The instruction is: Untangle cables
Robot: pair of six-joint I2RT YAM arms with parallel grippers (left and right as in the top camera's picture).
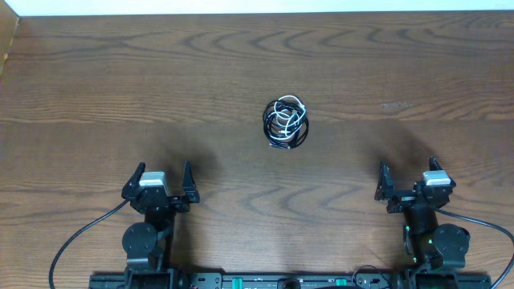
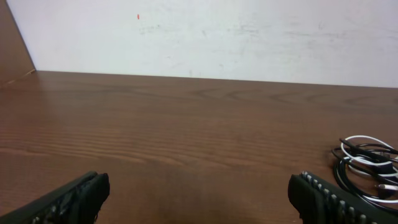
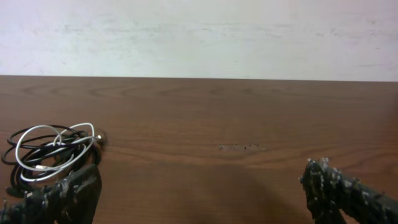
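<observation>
The cables (image 1: 286, 124) lie in one small tangled coil of white and black cords near the middle of the wooden table. The coil also shows at the right edge of the left wrist view (image 2: 370, 168) and at the left of the right wrist view (image 3: 51, 155). My left gripper (image 1: 159, 185) is open and empty near the front edge, left of the coil and well short of it. My right gripper (image 1: 411, 185) is open and empty near the front edge, right of the coil. Both sets of jaws show wide apart in the wrist views, the left (image 2: 199, 199) and the right (image 3: 202, 196).
The brown wooden table (image 1: 120, 80) ends at a white wall (image 2: 217, 31) at the back. Thick black arm wires (image 1: 76, 241) loop at the front corners beside the arm bases. A faint pale scuff (image 3: 239, 147) marks the wood to the right of the coil.
</observation>
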